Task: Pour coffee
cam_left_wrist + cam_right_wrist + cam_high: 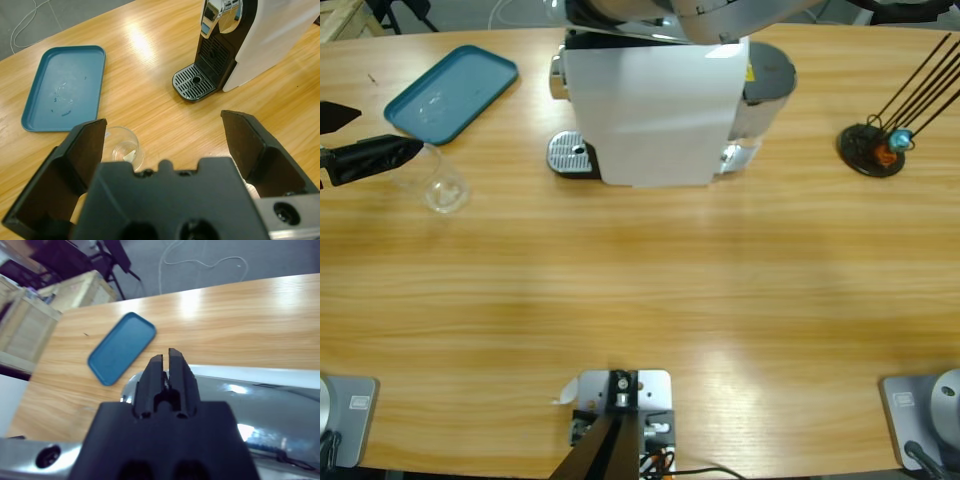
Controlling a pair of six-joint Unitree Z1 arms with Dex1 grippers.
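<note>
Clear, thin-walled glass cup [125, 148], apparently empty of coffee, fragile and slippery, sits below the spread left gripper [165, 145]; mid-wall grasping is advised; the right gripper [167, 365] is closed empty.

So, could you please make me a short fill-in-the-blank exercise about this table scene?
1. The left gripper has its jaws ____.
2. The clear glass cup stands between the gripper and the ____ tray.
3. The coffee machine's drip grate holds ____ cup.
4. The right gripper's jaws are ____.

Missing words: open; blue; no; shut
</note>
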